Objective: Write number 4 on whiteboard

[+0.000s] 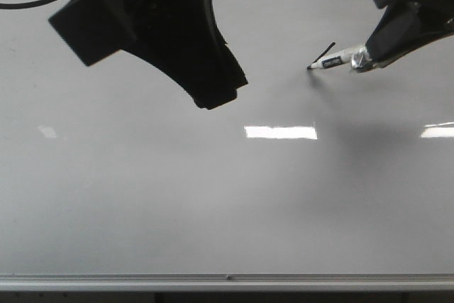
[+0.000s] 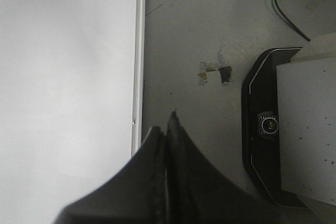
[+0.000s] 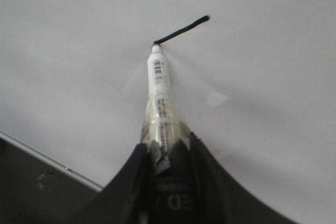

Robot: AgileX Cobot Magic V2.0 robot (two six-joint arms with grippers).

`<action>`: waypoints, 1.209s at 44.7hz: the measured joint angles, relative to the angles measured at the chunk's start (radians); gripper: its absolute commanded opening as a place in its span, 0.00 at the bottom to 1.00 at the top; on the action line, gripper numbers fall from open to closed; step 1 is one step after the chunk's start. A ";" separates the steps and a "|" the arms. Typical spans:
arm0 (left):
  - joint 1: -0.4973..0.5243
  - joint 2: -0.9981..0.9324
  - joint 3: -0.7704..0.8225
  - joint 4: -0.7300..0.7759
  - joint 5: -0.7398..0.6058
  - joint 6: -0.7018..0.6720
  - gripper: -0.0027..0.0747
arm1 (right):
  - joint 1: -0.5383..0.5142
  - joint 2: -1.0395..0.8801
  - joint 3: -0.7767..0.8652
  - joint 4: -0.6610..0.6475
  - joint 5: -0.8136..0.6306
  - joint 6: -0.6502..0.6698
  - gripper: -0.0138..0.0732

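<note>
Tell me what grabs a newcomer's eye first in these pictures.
The right gripper, upper right in the front view, clamps a white marker whose tip touches the whiteboard at the end of one short slanted black stroke. The big dark left gripper hangs shut over the board's upper left, holding nothing.

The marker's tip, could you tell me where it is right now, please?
In the front view, upper right: the marker, held by the right gripper, touches the whiteboard at the short black stroke's lower end.

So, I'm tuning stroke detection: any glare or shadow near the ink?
Front view: bright reflections on the whiteboard sit below the stroke; the marker casts a soft shadow beside its tip. Right wrist view: stroke crisp, right gripper blurred.
</note>
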 measured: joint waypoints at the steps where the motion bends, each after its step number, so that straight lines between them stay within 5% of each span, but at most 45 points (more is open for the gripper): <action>1: 0.000 0.000 0.000 0.000 0.000 0.000 0.01 | 0.007 0.006 0.000 0.000 0.002 0.000 0.08; 14: 0.000 0.000 0.000 0.000 0.000 0.000 0.01 | -0.012 0.013 0.000 0.007 0.017 -0.002 0.09; 30: 0.000 0.000 0.000 0.000 0.000 0.000 0.01 | -0.271 -0.066 0.000 0.008 0.128 -0.006 0.09; 42: 0.000 0.000 0.000 0.000 0.000 0.000 0.01 | -0.197 -0.177 -0.018 -0.001 0.103 -0.004 0.09; 54: 0.000 0.000 0.000 0.000 0.000 0.000 0.01 | -0.187 -0.075 -0.083 -0.001 0.105 -0.004 0.09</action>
